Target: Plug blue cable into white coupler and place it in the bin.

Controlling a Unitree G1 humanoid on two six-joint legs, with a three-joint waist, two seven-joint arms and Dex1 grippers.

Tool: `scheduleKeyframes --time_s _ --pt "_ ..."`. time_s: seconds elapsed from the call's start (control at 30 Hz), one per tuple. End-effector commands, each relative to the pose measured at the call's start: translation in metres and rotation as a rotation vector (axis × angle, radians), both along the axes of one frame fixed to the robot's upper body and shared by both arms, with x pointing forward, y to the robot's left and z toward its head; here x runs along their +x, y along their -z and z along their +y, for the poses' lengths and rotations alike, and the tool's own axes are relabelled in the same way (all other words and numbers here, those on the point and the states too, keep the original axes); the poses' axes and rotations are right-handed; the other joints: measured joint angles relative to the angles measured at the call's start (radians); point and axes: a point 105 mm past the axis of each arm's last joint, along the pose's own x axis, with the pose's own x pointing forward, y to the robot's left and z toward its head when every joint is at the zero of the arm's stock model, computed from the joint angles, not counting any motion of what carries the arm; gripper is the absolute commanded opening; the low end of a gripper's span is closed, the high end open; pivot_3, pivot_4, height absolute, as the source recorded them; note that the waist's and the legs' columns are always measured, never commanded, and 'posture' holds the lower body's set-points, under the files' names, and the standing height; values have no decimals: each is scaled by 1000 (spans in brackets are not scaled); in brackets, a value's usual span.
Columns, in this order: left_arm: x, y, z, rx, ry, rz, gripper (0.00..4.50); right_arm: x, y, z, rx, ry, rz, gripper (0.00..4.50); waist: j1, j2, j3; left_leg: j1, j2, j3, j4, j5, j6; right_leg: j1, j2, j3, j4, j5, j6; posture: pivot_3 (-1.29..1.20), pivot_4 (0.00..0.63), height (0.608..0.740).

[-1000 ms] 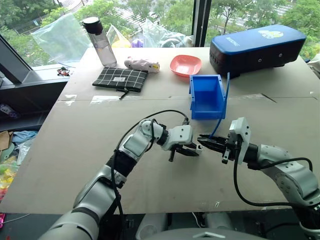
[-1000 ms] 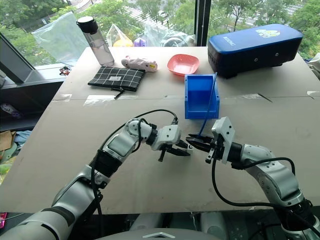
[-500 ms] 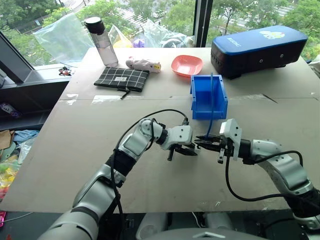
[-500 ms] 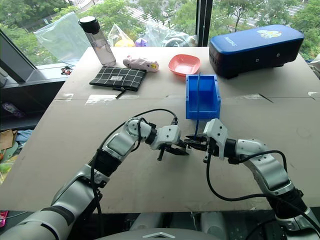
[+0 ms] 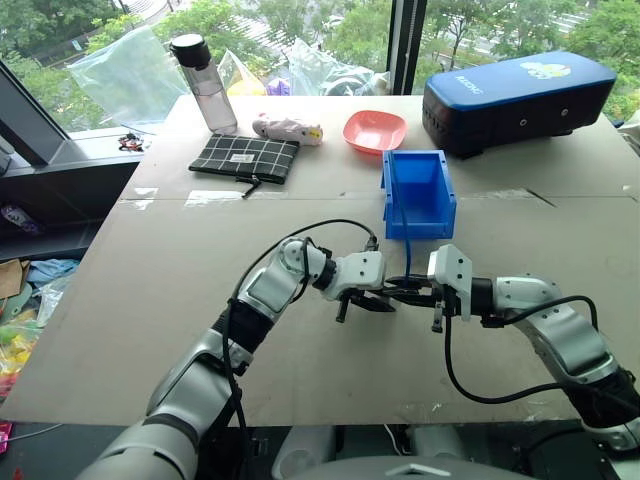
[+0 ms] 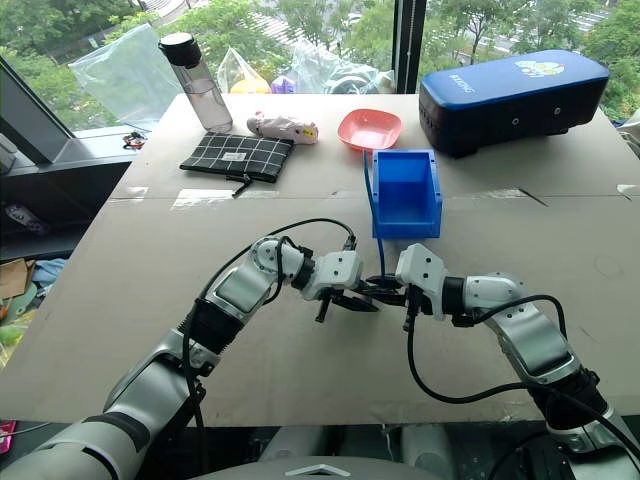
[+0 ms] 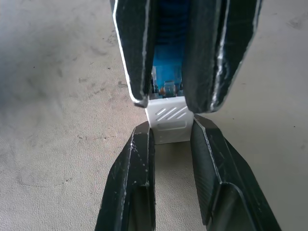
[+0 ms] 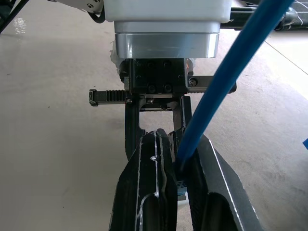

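My left gripper [image 5: 383,299] is shut on the white coupler [image 7: 167,121], a small block held between its two black fingers just above the table. My right gripper [image 5: 409,292] faces it tip to tip and is shut on the plug end of the blue cable [image 5: 405,245]. In the left wrist view the clear plug [image 7: 166,87] meets the coupler's end; how deep it sits I cannot tell. The cable rises from the right fingers [image 8: 156,159] toward the blue bin [image 5: 417,196], which stands open-topped just behind both grippers.
Behind the bin are a pink bowl [image 5: 373,130] and a large dark-blue case [image 5: 515,92]. A bottle [image 5: 203,68], a checked pouch [image 5: 243,157] and a small toy [image 5: 285,128] lie at the back left. Bare tabletop spreads to the grippers' left and right.
My right gripper has moved left to meet the left gripper and rolled, swinging the cable from leaning right to nearly upright. The left gripper stayed where it was.
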Motion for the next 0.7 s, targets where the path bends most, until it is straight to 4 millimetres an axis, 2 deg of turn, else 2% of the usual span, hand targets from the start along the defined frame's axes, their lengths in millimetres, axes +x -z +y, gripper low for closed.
scheduleKeyframes --time_s 0.03,0.3,0.43,0.5,0.53,0.67,0.7 --pt "0 -9 -7 -37 23 -42 435 -8 30 -4 -109 -46 101 0 0 0 0 0 0 0 0 0 0 0 0 0 0 0 0 0 150 740" --pt "-3 -4 -9 -31 48 -76 435 -3 52 -11 -160 -58 203 0 -1 -2 -5 1 0 0 0 0 0 1 0 0 0 0 0 0 150 740" --pt "0 -6 -10 -63 12 -71 435 3 41 -10 -91 -37 180 0 0 -6 -11 2 0 0 0 0 0 2 0 0 0 0 0 0 150 740" --pt "-1 -8 -7 -88 -10 -41 1444 8 27 -10 -28 -3 138 0 1 -6 -11 2 0 -1 0 0 0 2 0 0 0 0 0 0 150 740" --pt "-2 -11 -6 -110 -23 -36 1810 11 19 -11 -5 24 109 0 0 -6 -11 2 0 -1 0 0 0 2 0 0 0 0 0 0 150 740" --pt "-6 -32 11 -263 -152 11 3712 29 -20 -21 96 195 0 0 -5 -5 -10 0 0 -1 0 0 0 -1 -4 1 2 0 0 0 150 740" --pt "-10 -35 19 -281 -183 14 3712 29 -34 -22 138 207 10 0 -5 -4 -10 0 1 -1 0 0 0 -2 -4 1 3 0 0 0 150 740"
